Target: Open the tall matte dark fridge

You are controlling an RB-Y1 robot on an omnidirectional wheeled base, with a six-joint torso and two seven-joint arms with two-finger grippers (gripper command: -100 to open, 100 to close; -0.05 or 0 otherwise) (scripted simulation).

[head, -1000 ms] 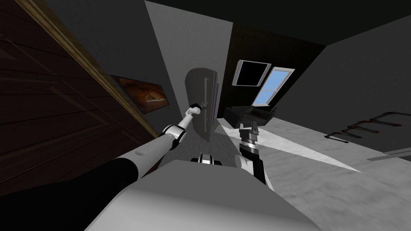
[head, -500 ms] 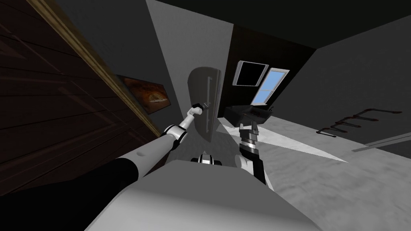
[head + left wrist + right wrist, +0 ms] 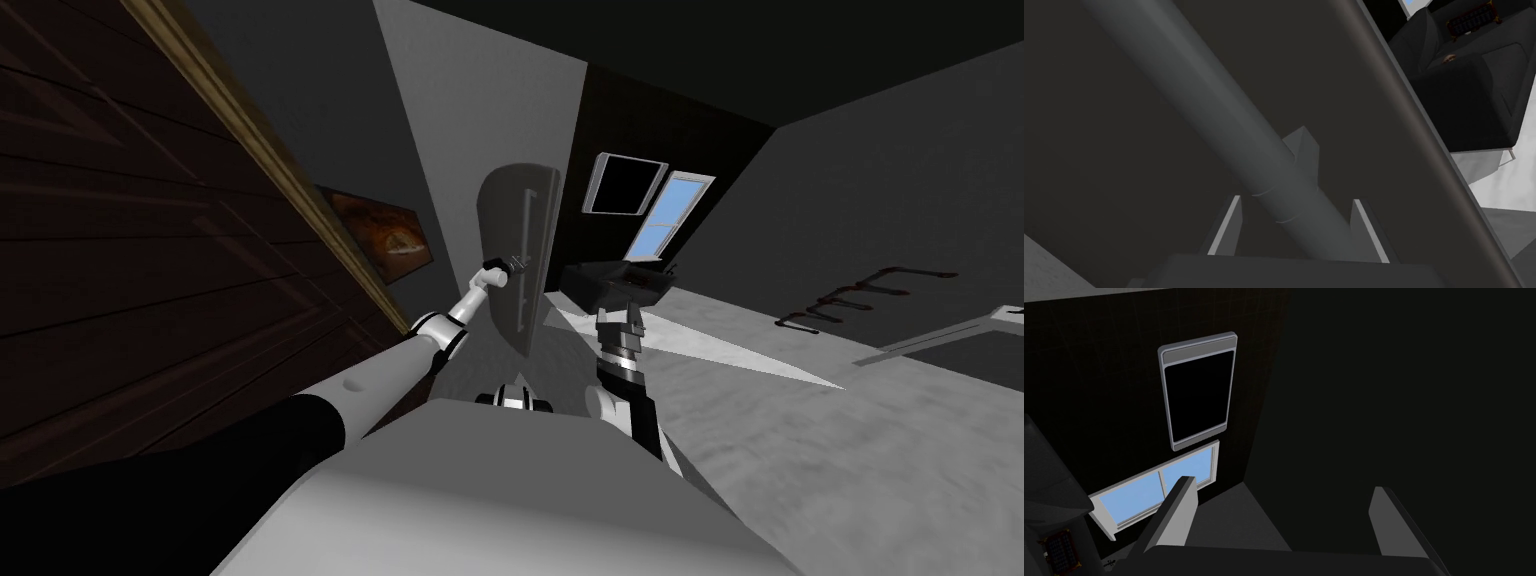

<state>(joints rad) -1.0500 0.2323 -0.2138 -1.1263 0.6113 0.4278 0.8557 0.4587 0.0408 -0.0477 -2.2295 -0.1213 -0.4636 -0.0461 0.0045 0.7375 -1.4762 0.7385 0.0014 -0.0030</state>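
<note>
Far left is a dark wood-panelled wall (image 3: pixel 130 230) with a lighter trim along its edge, then a framed picture (image 3: pixel 385 235) on the grey wall next to it. My left arm reaches out past that to the fridge (image 3: pixel 503 240), the tall dark grey slab with a rounded top, pretty much dead centre and just ahead of me. The left fingers (image 3: pixel 1226 230) are open around its long vertical handle (image 3: pixel 1224 125), one on each side of the bar but not closed on it, roughly halfway along. Just right of the door's edge there's a dark sofa (image 3: pixel 620 283). The right fingers (image 3: pixel 1176 513) hang low near it, spread wide with nothing between them. Above the sofa there's a window (image 3: pixel 668 212) showing blue sky and a dark framed panel (image 3: pixel 625 183) beside it. Way over right, on the pale floor (image 3: pixel 800 450), lies some dark rack-looking thing (image 3: pixel 860 295), can't tell what it is
</note>
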